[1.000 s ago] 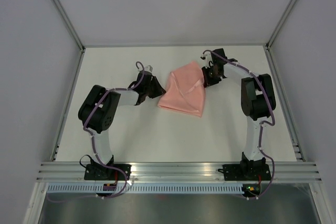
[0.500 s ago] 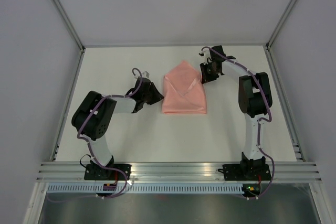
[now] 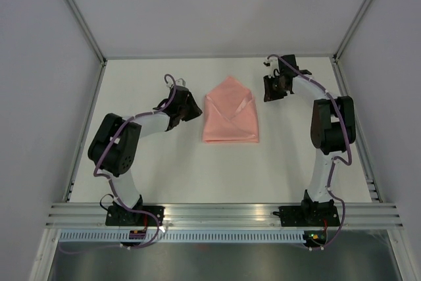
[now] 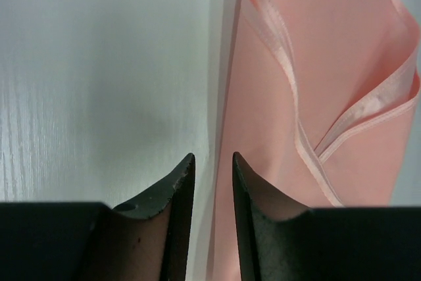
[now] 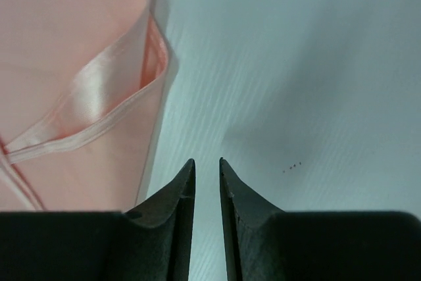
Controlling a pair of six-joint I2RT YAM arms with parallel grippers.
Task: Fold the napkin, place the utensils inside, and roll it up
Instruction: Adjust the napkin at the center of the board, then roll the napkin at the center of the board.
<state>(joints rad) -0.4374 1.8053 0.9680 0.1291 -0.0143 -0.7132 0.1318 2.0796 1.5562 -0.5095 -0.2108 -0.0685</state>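
The pale pink napkin (image 3: 230, 118) lies flat on the white table (image 3: 164, 169), its corners folded in like an envelope, with its point toward the back. My left gripper (image 3: 196, 111) sits just off its left edge. In the left wrist view the left gripper (image 4: 213, 157) is open, straddling the napkin's (image 4: 342, 64) edge line with nothing pinched. My right gripper (image 3: 266, 90) sits off the upper right side. In the right wrist view the right gripper (image 5: 207, 160) is open over bare table, with the napkin (image 5: 66, 44) to its left. The utensils are out of view.
Grey enclosure walls and aluminium frame posts (image 3: 79, 18) surround the table on three sides. A slotted metal rail (image 3: 217, 215) runs along the near edge, with both arm bases bolted to it.
The napkin, skewed and held a second ago, now lies square and flat. Both grippers have let go and drawn back from it, the left to the left and the right to the right.
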